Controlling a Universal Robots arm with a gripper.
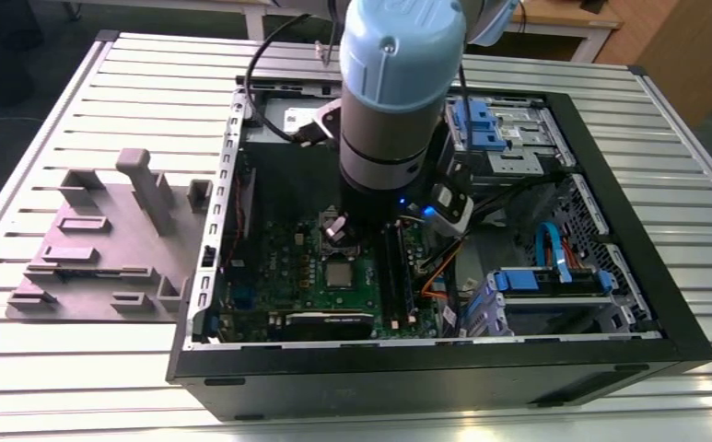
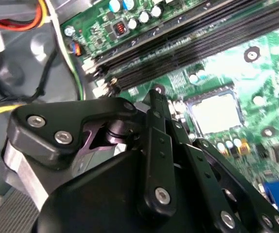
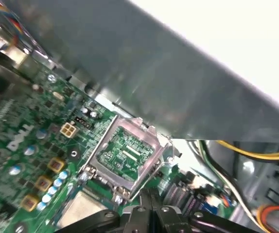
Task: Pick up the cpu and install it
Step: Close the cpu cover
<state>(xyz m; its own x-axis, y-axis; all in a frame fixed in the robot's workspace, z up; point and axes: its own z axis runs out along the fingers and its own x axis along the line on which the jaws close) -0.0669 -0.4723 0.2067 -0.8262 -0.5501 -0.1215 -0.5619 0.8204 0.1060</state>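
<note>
In both wrist views the gripper is nearest the lens, its black fingers brought together at the tips with no gap between them; I cannot tell whether they pinch anything. Just beside the tips lies the cpu, a pale silvery square sitting flat on the green motherboard. The second wrist view shows it set inside a thin metal border, apart from the fingers. Just past the tips in the first wrist view is a square metal frame with green circuitry showing through its middle, next to the cpu. Beyond the cpu in the second wrist view run long dark memory slots. A yellow cable trails off to one side behind the frame. In the exterior view the arm reaches straight down into an open black case lying on its side. The cpu sits on the board just nearer the camera than the gripper. Blue drive brackets sit at the far end of the case. A grey plastic fixture lies on the ribbed table at the exterior view's left.
</note>
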